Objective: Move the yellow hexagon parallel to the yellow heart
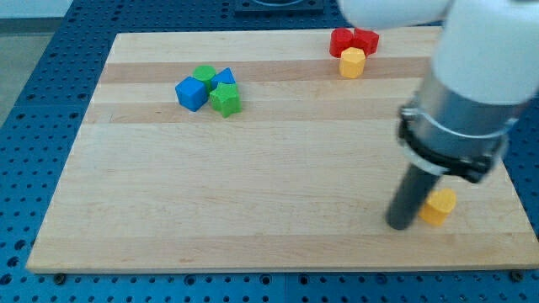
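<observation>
Yellow hexagon (352, 62) sits well away toward the view's top from my tip (401, 225), touching two red blocks (353, 39). Another yellow block (439, 206) lies just right of my tip, seemingly touching the rod. This end effector has no jaws. Blue and green blocks (209, 88) cluster far upper-left on the wooden desk (253, 194).

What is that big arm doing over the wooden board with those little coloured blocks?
It pushes blocks with a dark rod. My tip rests beside a yellow block near the view's bottom right, on its left. Another yellow block sits at the top, against two red blocks. Blue and green blocks cluster at the upper left.
</observation>
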`<state>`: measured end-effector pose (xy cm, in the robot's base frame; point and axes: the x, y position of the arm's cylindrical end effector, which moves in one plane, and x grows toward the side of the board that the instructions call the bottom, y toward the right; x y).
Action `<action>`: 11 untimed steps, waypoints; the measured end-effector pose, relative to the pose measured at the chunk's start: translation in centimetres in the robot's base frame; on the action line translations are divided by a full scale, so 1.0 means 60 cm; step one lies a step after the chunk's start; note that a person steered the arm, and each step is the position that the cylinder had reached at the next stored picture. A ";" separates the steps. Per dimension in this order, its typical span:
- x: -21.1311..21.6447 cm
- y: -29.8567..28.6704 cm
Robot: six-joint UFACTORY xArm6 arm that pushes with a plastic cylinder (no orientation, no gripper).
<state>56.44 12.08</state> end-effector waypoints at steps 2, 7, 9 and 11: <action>-0.222 -0.066; -0.532 -0.043; -0.470 -0.028; -0.395 0.006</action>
<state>32.75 12.43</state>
